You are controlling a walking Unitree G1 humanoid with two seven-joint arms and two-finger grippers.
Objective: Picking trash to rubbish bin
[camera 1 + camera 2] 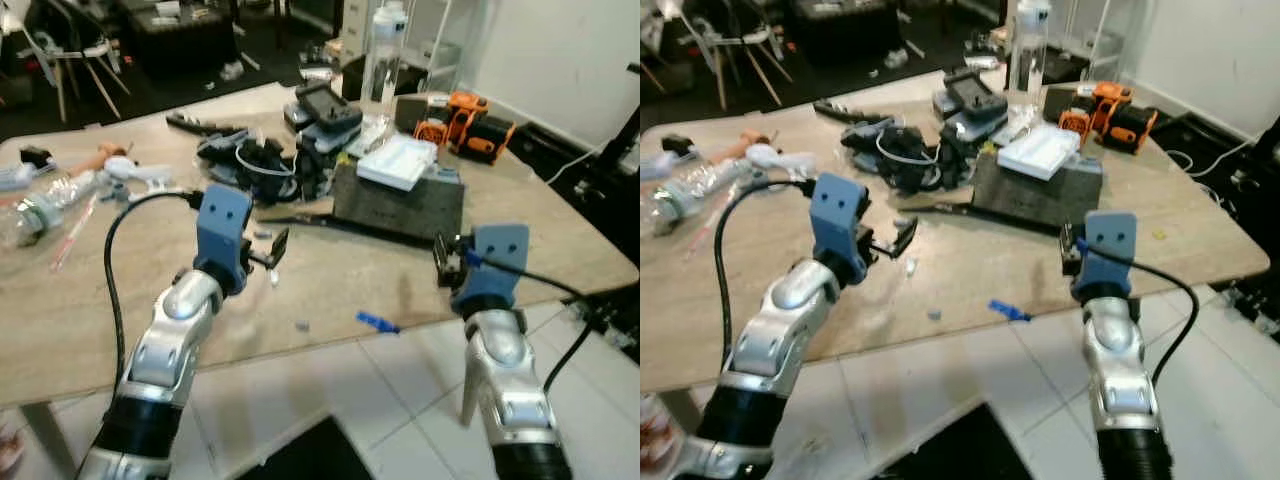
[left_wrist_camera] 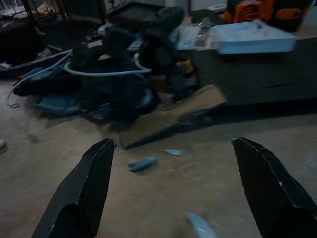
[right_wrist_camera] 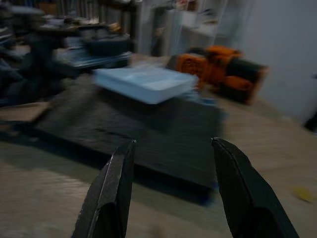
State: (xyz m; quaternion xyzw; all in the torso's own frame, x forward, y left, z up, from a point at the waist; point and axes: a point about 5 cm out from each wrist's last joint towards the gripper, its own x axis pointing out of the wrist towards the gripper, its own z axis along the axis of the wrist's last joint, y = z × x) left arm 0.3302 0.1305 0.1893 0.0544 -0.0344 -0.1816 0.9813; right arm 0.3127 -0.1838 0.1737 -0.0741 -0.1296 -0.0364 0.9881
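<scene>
A wide wooden table (image 1: 90,320) runs out of frame on the left, and the rubbish bin itself cannot be made out anywhere. The far side of the table is crowded and blurred: a dark grey block (image 1: 398,203) carrying a white flat box (image 1: 398,161), an orange tool (image 1: 468,120) at the far right, a tangle of black gear and cable (image 1: 262,160) whose separate parts are hard to tell apart, and a clear crushed bottle (image 1: 40,205) cut off at the left edge. The left gripper (image 2: 173,144) hovers over the middle of the table with its fingers spread wide; small pale scraps (image 2: 142,163) lie on the wood just beyond and between the fingertips, too small to identify. The right gripper (image 3: 171,144) hangs at the near right edge, its fingers also apart, facing the grey block. A small blue scrap (image 1: 377,322) lies near the table's near edge, between the two arms, apart from both grippers.
</scene>
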